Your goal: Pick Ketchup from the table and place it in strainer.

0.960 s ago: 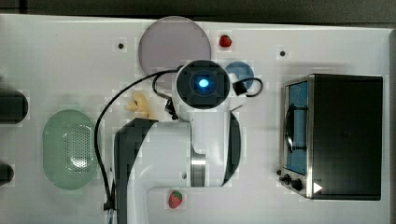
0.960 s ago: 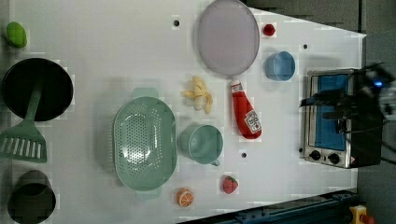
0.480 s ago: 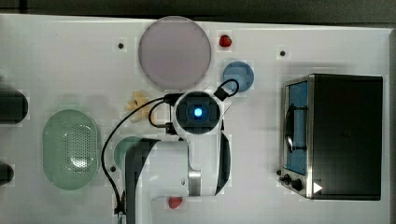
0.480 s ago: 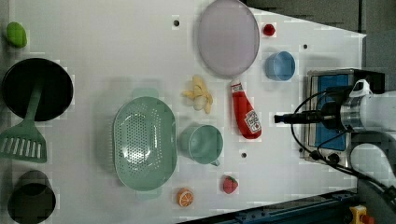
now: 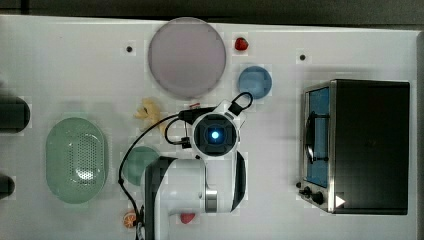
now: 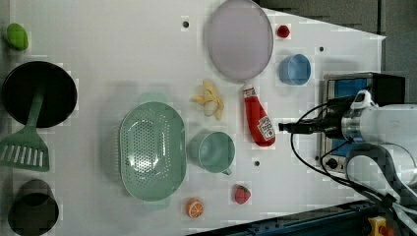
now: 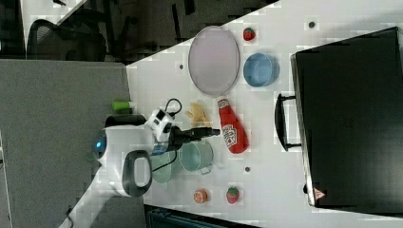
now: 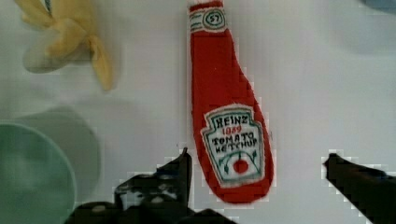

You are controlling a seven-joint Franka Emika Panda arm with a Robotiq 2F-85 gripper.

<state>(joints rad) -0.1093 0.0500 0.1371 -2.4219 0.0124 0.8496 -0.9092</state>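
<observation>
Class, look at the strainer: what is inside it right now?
Nothing: the strainer shows only its bare perforated bottom. The ketchup lies on the table beside the mug. What is under the strainer cannot be seen.

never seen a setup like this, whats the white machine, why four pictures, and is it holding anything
The white machine is a robot arm with a two-fingered gripper at its end. Three pictures come from cameras fixed around the table: the top view, the left view and the right view. The fourth comes from a camera on the arm's wrist, looking past the fingers.

On the white table lie a red ketchup bottle, a pale green strainer, a green mug, a grey-lilac plate, a small blue bowl, a banana toy, two strawberries, an orange slice, and a black toaster oven.

The gripper holds nothing. In the wrist view its fingers stand open, one on either side of the bottle's lower end, which lies flat on the table.
</observation>
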